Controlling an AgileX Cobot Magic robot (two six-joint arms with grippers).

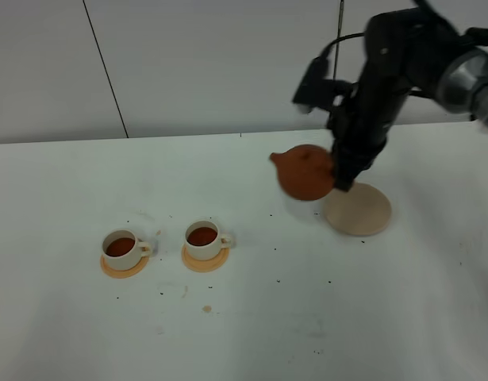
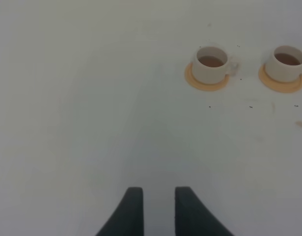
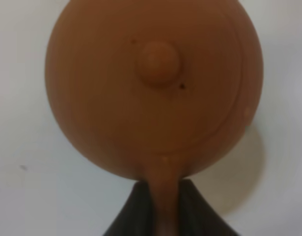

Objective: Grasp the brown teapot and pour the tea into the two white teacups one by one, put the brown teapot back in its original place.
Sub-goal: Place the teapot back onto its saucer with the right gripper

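Reddish-brown clay: the brown teapot hangs in the air off the table, toward the right rear part of the surface, spout pointing left in the exterior high view. The right gripper grips it by the loop handle; in the right wrist view the two dark fingers sit on either side of the handle strip, clamped on it, with the domed lid and knob of the teapot facing the camera. The pot hangs just left of the original place, the pale beige disc lying flat on the table toward the right edge; pot not on it, gripper tip above its rear rim.

The two white teacups stand toward the front left, side by side, each on a small orange coaster, near each other but apart. The left cup and the right cup both hold the tea, dark reddish-brown, handles pointing right. Well apart from the teapot.

The left gripper appears only in the left wrist view: fingers parted, nothing between them, hanging over bare white table. Both cups show in that view, away from it. Small dark specks scattered on the table around the cups.
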